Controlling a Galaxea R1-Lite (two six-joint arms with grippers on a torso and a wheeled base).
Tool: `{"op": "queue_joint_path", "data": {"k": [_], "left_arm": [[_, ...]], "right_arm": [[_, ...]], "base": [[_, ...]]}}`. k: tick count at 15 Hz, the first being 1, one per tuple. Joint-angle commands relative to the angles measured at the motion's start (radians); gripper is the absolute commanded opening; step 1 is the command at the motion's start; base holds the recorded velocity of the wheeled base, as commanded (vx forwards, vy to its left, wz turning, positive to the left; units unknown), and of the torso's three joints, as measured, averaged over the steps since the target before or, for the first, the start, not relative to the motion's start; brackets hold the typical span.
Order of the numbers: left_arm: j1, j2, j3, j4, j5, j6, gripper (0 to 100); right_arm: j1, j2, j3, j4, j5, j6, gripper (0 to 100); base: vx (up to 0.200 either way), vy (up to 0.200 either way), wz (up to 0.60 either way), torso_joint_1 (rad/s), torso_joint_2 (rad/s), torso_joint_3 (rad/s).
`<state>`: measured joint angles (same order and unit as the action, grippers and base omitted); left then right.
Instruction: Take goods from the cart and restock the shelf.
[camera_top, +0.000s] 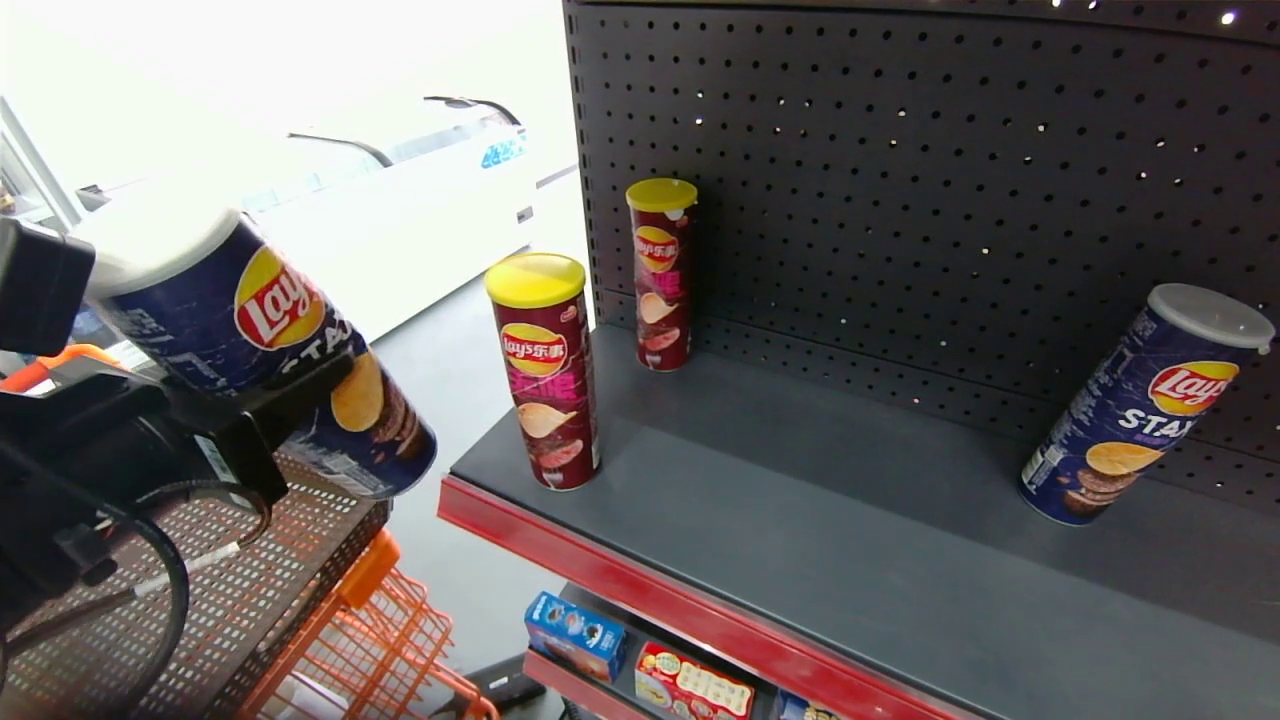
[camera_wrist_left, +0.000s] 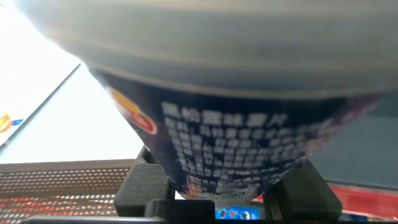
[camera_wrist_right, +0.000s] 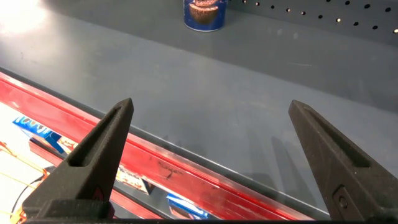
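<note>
Dark blue and glossy, the tube of crisps (camera_top: 270, 340) was clamped across its middle by the black fingers of the left pincer (camera_top: 285, 400). Its label bore a round red-and-yellow badge, white block lettering and pictured crisps. The left wrist view showed rows of small white print on the tube, too blurred to read. The cylinder's long axis slanted, with the pale plastic lid up and away from the shelf (camera_top: 800, 520) and the base down toward it.

Below this pincer sat the orange wire cart (camera_top: 340, 620). Beyond it, on the matt grey shelf, stood a maroon tube (camera_top: 545, 370) and a second maroon tube (camera_top: 660, 275), both upright with yellow lids.

The right pincer (camera_wrist_right: 208, 155) hung with its jaws spread wide and empty, over the shelf's red front edge. Ahead of it a matching blue tube (camera_wrist_right: 204, 14) stood by the perforated back panel (camera_top: 900, 200).
</note>
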<state>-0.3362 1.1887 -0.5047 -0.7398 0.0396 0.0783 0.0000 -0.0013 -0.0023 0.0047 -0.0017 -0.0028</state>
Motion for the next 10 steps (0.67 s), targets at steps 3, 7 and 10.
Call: {"op": "queue_joint_path", "data": {"k": [3, 7, 10], "left_arm": [[-0.087, -0.024, 0.04, 0.0, -0.007, 0.0, 0], [-0.185, -0.032, 0.067, -0.001, -0.095, -0.005, 0], [-0.267, -0.026, 0.067, -0.001, -0.099, -0.003, 0]], "right_arm": [[0.0, 0.001, 0.001, 0.0, 0.0, 0.0, 100], [0.0, 0.001, 0.001, 0.0, 0.0, 0.0, 100], [0.0, 0.001, 0.001, 0.0, 0.0, 0.0, 100]], "base": [[0.0, 0.0, 0.0, 0.0, 0.0, 0.0], [0.0, 0.0, 0.0, 0.0, 0.0, 0.0], [0.0, 0.0, 0.0, 0.0, 0.0, 0.0]]}}
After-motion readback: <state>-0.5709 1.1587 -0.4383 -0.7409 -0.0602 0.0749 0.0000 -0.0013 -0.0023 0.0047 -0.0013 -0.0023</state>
